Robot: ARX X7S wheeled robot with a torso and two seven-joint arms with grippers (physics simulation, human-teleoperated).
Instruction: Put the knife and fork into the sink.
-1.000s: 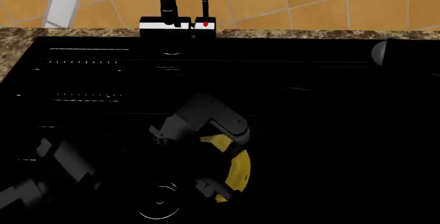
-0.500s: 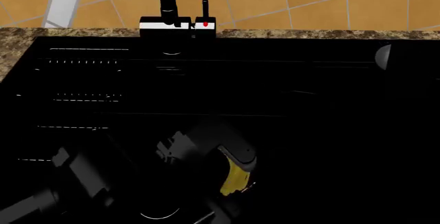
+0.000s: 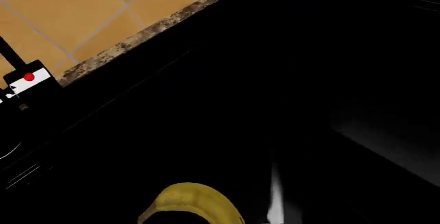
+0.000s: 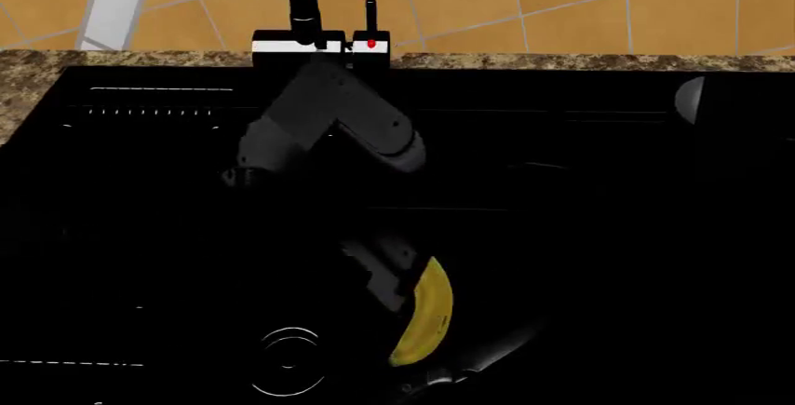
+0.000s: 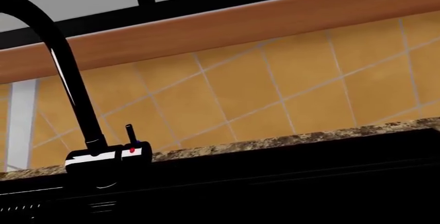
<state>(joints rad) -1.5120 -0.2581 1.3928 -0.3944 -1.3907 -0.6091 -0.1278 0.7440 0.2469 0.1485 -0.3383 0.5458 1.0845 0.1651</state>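
Fingers unreadable on both my arms; I cannot tell their state.
My left arm (image 4: 330,130) has risen toward the tap (image 4: 300,5); sink (image 4: 597,237) holds the banana (image 4: 426,317); knife and fork unseen.

The grey arm (image 4: 330,126) has swung up from beside the banana (image 4: 425,312), now mostly uncovered, toward the tap (image 4: 304,14).

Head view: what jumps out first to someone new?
The yellow banana, the one bright thing inside the glossy black sink, lying just right of the ringed drain. Next, a grey arm segment crossing the basin below the black tap, which stands at the back edge against orange tiles. Knife and fork cannot be made out in the dark.
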